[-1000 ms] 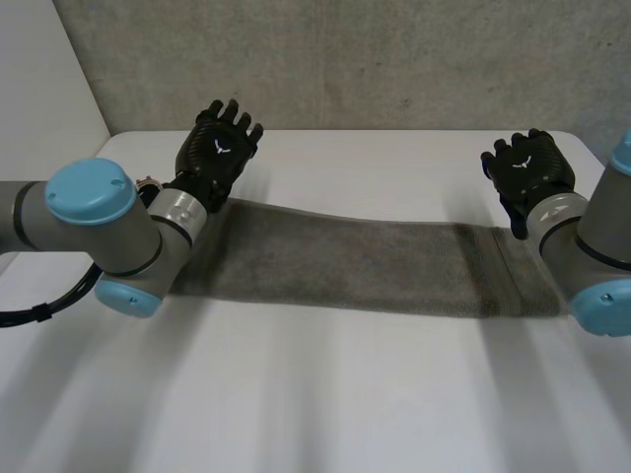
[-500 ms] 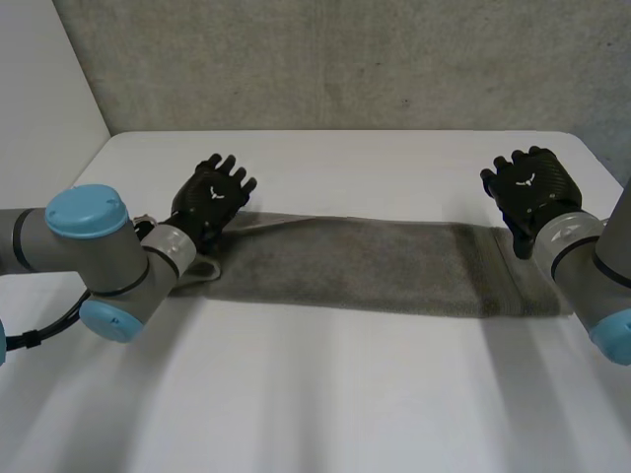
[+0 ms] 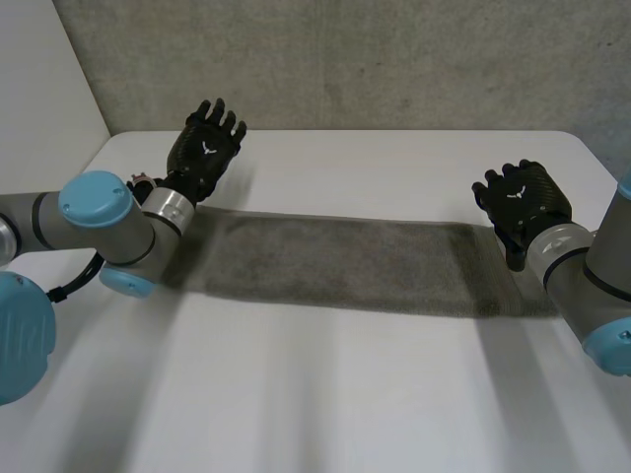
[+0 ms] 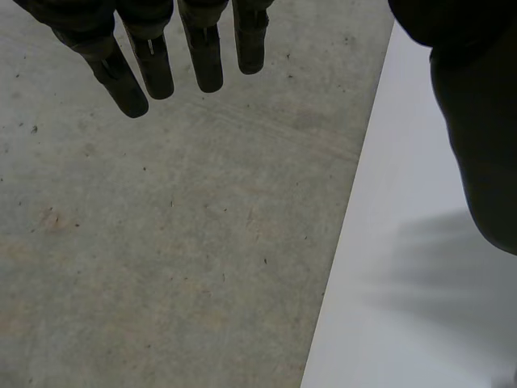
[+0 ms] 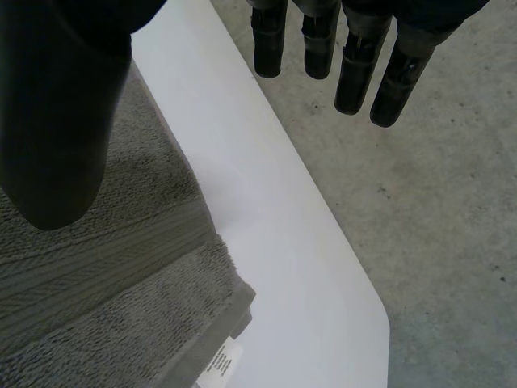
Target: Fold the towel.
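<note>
1. You are working over a white tabletop; it is carrying the one thing that matters here.
2. The grey towel is lying flat on it as a long narrow band; its long axis is running crosswise, from the left arm's side to the right arm's side; judging from that shape, the next fold is probably an end-over-end one along that axis.
3. The left hand is hovering just past the towel's left end, toward the tabletop's far edge; its fingers are hanging straight and spread, gripping nothing; from this palm the towel is lying back toward the robot, so you are needing to draw the hand in before grasping.
4. The right hand is sitting nearer its work, over the towel's right end; its fingers are straight and apart from the thumb, pinching nothing; the ribbed end of the towel is lying under its thumb and palm.
5. A small white label is showing at the towel's corner, beside the tabletop's rounded corner.
</note>
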Available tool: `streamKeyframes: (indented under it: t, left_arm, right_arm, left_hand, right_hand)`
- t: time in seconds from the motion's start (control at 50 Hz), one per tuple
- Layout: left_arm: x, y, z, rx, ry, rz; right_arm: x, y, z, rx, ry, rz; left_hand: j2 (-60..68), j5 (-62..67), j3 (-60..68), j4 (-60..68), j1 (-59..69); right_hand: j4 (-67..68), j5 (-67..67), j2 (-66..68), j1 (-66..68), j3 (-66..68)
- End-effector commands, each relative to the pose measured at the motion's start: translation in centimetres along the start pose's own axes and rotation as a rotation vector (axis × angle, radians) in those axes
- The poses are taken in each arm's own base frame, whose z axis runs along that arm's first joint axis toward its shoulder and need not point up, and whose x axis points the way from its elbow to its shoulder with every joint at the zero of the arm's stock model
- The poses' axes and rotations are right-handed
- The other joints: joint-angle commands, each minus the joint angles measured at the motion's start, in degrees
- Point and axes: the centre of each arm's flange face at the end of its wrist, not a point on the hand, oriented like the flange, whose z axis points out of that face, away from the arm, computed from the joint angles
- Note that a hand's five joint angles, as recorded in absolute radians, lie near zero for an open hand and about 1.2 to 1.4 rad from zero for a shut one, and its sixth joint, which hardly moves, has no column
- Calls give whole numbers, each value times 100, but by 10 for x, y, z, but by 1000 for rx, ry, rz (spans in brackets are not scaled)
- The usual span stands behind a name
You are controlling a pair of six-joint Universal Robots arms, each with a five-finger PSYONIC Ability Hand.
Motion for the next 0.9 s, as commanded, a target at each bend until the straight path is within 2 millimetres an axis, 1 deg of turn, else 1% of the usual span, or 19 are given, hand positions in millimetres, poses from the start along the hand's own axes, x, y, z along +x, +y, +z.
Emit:
streamKeyframes:
  t: [0.02, 0.12, 0.18, 0.22, 0.24, 0.28, 0.3, 0.32, 0.34, 0.4, 0.44, 0.46, 0.5, 0.56, 0.6, 0.66, 0.78, 0.82, 0.9]
  left_arm:
    - [19, 3, -8, 20, 85, -22]
    - [22, 2, -19, -8, 115, -42]
    - [19, -1, -22, -16, 119, -47]
    - [8, -13, -29, -31, 127, -79]
    - [8, -13, -29, -31, 127, -80]
    - [-3, -27, -39, -46, 132, -167]
    - [-3, -27, -39, -46, 132, -168]
    - [-11, -35, -43, -51, 127, -219]
    - [-18, -42, -48, -59, 119, -273]
    - [-23, -48, -53, -72, 113, -326]
    - [-30, -55, -64, -111, 99, -421]
    - [-30, -55, -64, -111, 99, -421]
    - [-29, -58, -77, -165, 103, -493]
    - [-29, -60, -83, -189, 106, -517]
    - [-26, -63, -96, -230, 122, -539]
    - [-23, -67, -107, -250, 138, -556]
    - [-20, -75, -119, -260, 155, -594]
    - [-16, -80, -125, -266, 167, -639]
    - [-10, -86, -130, -264, 184, -673]
  right_arm:
    - [-1, 5, -2, -15, -6, 2]
    - [3, 5, -1, -14, 6, 8]
    - [6, 3, -2, -9, 15, 13]
    - [9, 0, -4, -2, 21, 20]
    - [9, 0, -4, -2, 21, 20]
    - [15, -5, -8, 8, 31, 54]
    - [15, -5, -8, 8, 31, 55]
    - [20, -4, -9, 6, 41, 81]
    - [25, 0, -9, -5, 43, 116]
    - [29, 6, -10, -21, 35, 151]
    - [30, 16, -17, -74, -25, 217]
    - [30, 16, -17, -75, -25, 217]
    - [24, 25, -26, -136, -119, 268]
    - [22, 32, -29, -169, -152, 287]
    - [24, 45, -32, -206, -174, 312]
    - [26, 54, -31, -203, -181, 330]
    - [24, 66, -26, -202, -203, 349]
    - [20, 78, -19, -213, -200, 358]
    - [18, 84, -11, -194, -178, 348]
  left_hand:
    - [-486, -1236, -384, -512, -507]
    - [-486, -1236, -384, -512, -507]
    - [-486, -1236, -384, -512, -507]
    - [-486, -1236, -384, -512, -507]
    - [-486, -1236, -384, -512, -507]
    - [-486, -1236, -384, -512, -507]
    - [-486, -1236, -384, -512, -507]
    - [-486, -1236, -384, -512, -507]
    - [-486, -1236, -384, -512, -507]
    - [-486, -1236, -384, -512, -507]
    - [-481, -1231, -380, -507, -503]
    - [-481, -1231, -380, -507, -503]
    - [-464, -1215, -363, -491, -486]
    - [-464, -1215, -363, -491, -486]
    - [-448, -1198, -346, -474, -469]
    - [-448, -1198, -346, -474, -469]
    - [-464, -1215, -363, -491, -486]
    - [-448, -1198, -346, -474, -469]
    - [-448, -1198, -346, -474, -469]
  right_hand:
    - [-501, -358, -423, -311, -427]
    - [-501, -358, -423, -311, -427]
    - [-501, -358, -423, -311, -427]
    - [-501, -358, -423, -311, -427]
    - [-501, -358, -423, -311, -427]
    - [-501, -358, -423, -311, -427]
    - [-501, -358, -423, -311, -427]
    - [-501, -358, -423, -311, -427]
    - [-501, -358, -423, -311, -427]
    - [-501, -358, -423, -311, -427]
    - [-57, 85, 20, 133, 17]
    - [-55, 87, 22, 135, 19]
    - [179, 321, 256, 369, 253]
    - [231, 373, 308, 421, 305]
    - [231, 373, 308, 421, 305]
    - [364, 506, 442, 554, 438]
    - [954, 1097, 1032, 1144, 1028]
    - [1055, 1197, 1132, 1245, 1129]
    - [1156, 1298, 1233, 1346, 1229]
